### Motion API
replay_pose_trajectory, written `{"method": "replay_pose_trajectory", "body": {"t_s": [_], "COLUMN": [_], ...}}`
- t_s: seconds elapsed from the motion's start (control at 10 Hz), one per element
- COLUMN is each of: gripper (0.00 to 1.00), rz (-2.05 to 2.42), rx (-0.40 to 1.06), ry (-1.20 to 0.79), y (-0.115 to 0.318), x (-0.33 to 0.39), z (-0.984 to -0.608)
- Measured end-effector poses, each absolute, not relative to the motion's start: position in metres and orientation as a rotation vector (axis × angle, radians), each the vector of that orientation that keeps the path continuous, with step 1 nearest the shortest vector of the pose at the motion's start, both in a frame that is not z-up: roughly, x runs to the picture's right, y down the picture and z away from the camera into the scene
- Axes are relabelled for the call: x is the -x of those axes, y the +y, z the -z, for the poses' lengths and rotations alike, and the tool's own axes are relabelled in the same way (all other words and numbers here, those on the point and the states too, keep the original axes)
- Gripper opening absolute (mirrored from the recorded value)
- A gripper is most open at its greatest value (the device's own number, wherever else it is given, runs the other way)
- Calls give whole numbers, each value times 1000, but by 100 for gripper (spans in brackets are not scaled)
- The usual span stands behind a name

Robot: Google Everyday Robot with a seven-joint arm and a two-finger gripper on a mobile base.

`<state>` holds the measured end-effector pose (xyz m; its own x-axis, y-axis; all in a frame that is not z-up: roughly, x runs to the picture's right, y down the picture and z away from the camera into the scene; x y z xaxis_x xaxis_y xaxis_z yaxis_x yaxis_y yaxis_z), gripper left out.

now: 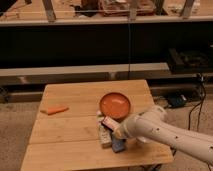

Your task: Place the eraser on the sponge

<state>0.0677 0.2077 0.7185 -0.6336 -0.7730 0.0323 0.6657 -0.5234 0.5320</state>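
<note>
The eraser (109, 123), a small pale block with a dark end, shows just below the orange plate, right at the tip of my gripper (118, 131). The gripper comes in from the right on a white arm (160, 131) and hangs low over the table's front middle. The sponge (118, 145), a dark blue-grey pad, lies directly under the gripper and is partly covered by it. Whether the eraser rests on the table or is held cannot be made out.
A round orange plate (115, 105) sits behind the gripper. A cream bottle-shaped item (104, 135) lies just left of the sponge. An orange carrot-like piece (55, 110) lies at the left of the wooden table (70, 147). Dark shelving stands behind.
</note>
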Motion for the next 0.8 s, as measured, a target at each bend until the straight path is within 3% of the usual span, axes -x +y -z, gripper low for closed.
{"method": "replay_pose_trajectory", "body": {"t_s": [0.8], "gripper": [0], "rz": [2199], "rx": [-258], "ry": [-641], "y": [210], "x": [-74], "z": [-725]}}
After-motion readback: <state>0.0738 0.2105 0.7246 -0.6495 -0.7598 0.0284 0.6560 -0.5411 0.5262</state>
